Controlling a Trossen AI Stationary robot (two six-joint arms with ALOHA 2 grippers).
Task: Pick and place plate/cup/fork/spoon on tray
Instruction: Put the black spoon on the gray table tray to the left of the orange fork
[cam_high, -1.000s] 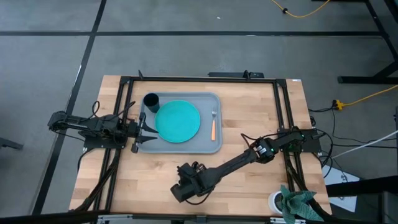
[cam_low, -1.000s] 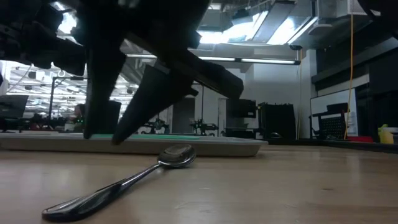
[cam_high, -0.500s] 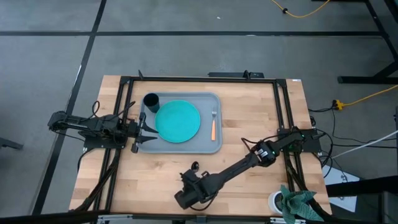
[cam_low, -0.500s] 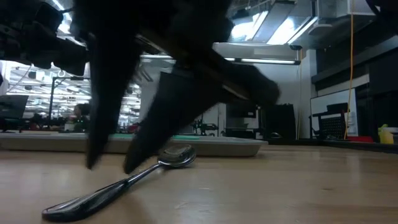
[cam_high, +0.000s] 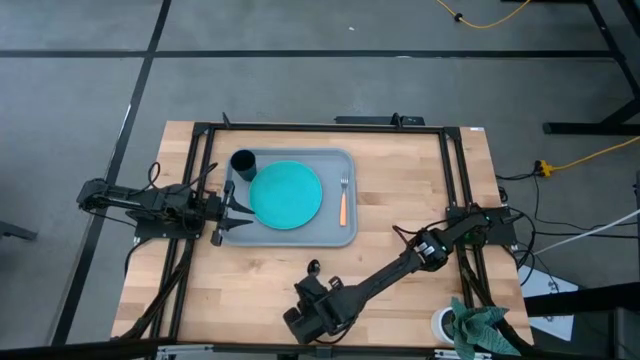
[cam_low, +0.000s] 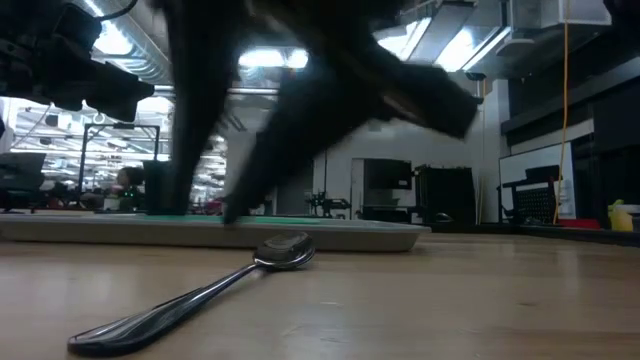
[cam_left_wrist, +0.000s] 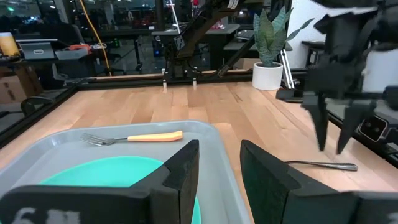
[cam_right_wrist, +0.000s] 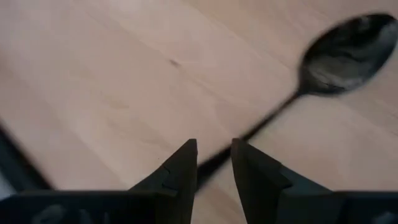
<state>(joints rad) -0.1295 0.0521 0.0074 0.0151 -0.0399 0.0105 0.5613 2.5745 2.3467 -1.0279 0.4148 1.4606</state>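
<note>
From above, the large grey-blue rectangular plastic tray (cam_high: 290, 238) with its raised rim carries the round teal-green plate (cam_high: 286, 194) at its middle, the small dark cylindrical cup (cam_high: 242, 162) at the plate's far-left edge, and the slim fork (cam_high: 343, 201) with silver tines and orange handle just right of the plate. The small all-dark metal spoon (cam_high: 313, 270) lies on the light wooden table (cam_high: 420, 190) near the tray's front rim. The right gripper (cam_high: 312, 301) sits over the spoon's handle; the left gripper (cam_high: 232, 207) waits at the tray's left rim.

At table height, the spoon (cam_low: 196, 294) lies flat in front of the tray (cam_low: 330, 233), dark fingers above it.

The left wrist view shows its fingers a little apart, empty, over the tray (cam_left_wrist: 221, 163).

The right wrist view shows its fingers (cam_right_wrist: 177, 169) narrowly parted astride the spoon (cam_right_wrist: 329, 56) handle, not yet closed on it.
</note>
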